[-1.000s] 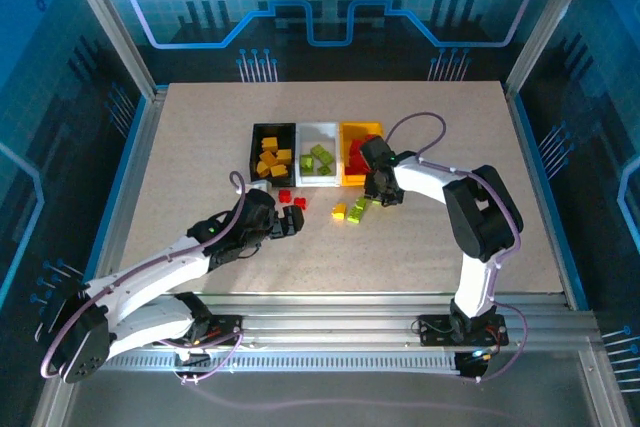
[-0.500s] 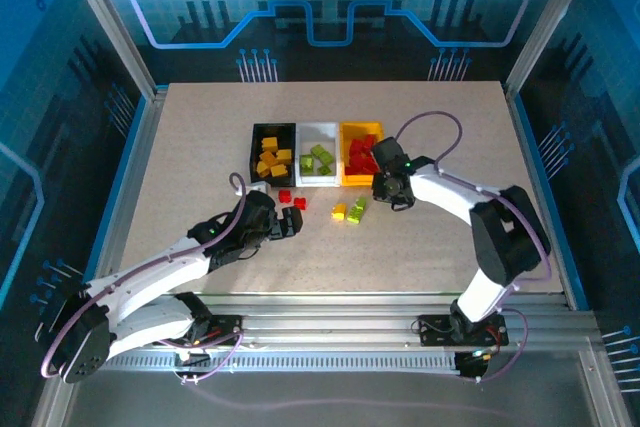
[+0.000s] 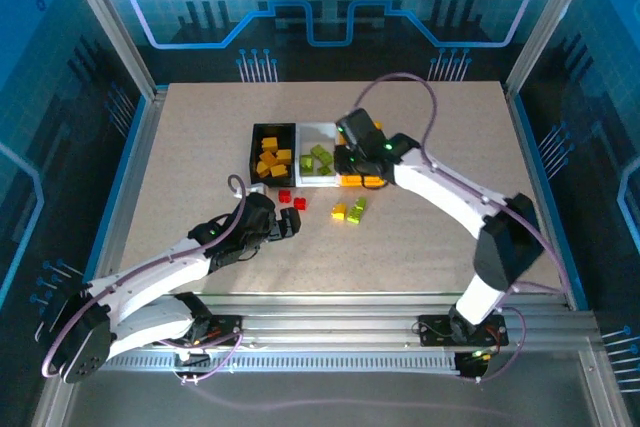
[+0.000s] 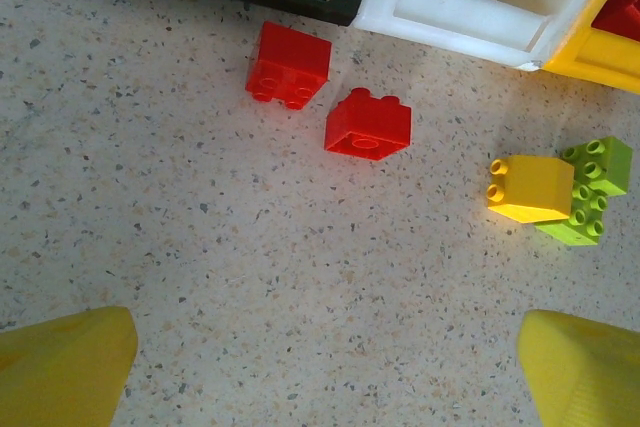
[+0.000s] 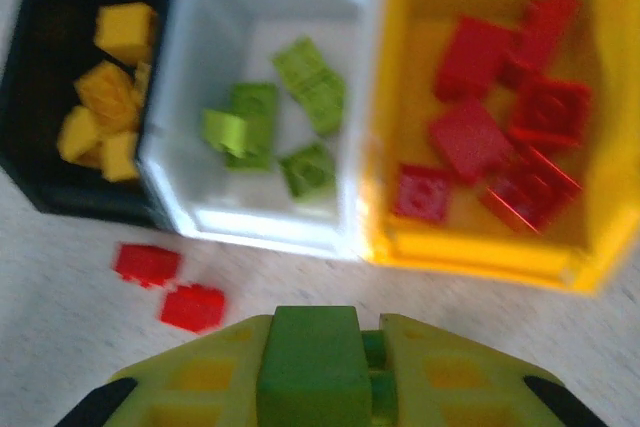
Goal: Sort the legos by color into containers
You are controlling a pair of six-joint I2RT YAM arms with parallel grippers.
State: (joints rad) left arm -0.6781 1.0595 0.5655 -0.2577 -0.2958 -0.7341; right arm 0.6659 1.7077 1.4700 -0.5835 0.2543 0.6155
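Note:
My right gripper (image 5: 325, 332) is shut on a green lego (image 5: 312, 362) and hangs over the near side of the containers (image 3: 352, 150). The black bin (image 5: 45, 202) holds yellow legos, the white bin (image 5: 262, 230) green ones, the yellow bin (image 5: 480, 252) red ones. On the table in front lie two red legos (image 4: 290, 65) (image 4: 368, 125), a yellow one (image 4: 530, 188) and a green pair (image 4: 590, 192). My left gripper (image 4: 330, 367) stands open just short of the red bricks (image 3: 290, 219), with nothing between its fingers.
The three bins stand side by side at mid-table: black (image 3: 254, 152), white (image 3: 310, 133), yellow (image 3: 362, 182). Aluminium frame posts (image 3: 110, 37) and blue panels wall in the table. Bare tabletop (image 3: 200, 137) lies to the left and right of the bins.
My right arm has swung up and left from the loose yellow and green bricks to over the bins, its jaws closing on the green lego. The left arm has stayed put.

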